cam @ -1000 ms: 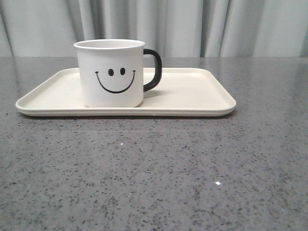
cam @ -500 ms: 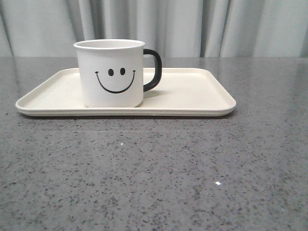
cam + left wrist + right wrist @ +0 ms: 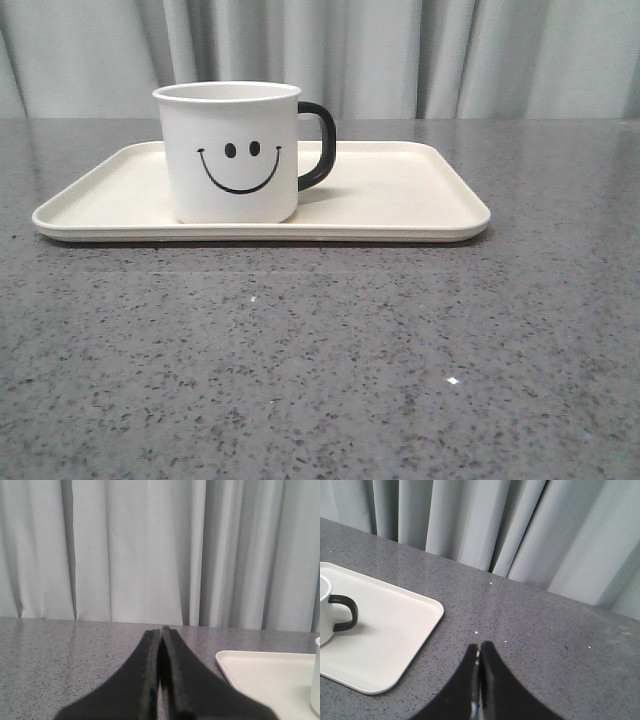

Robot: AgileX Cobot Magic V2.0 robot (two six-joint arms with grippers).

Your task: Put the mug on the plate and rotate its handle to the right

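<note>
The white mug (image 3: 230,152) with its black smiley face stands upright on the left half of the cream plate (image 3: 400,195). Its black handle (image 3: 318,146) points to the right in the front view. In the right wrist view the mug (image 3: 324,611) and handle (image 3: 346,612) show at the edge, on the plate (image 3: 385,630). My left gripper (image 3: 161,630) is shut and empty, off to the side of the plate (image 3: 265,675), where a sliver of the mug (image 3: 316,675) shows. My right gripper (image 3: 479,646) is shut and empty over bare table. Neither gripper shows in the front view.
The grey speckled table (image 3: 320,360) stretches in front of the plate. Pale grey curtains (image 3: 400,50) hang behind the table's far edge.
</note>
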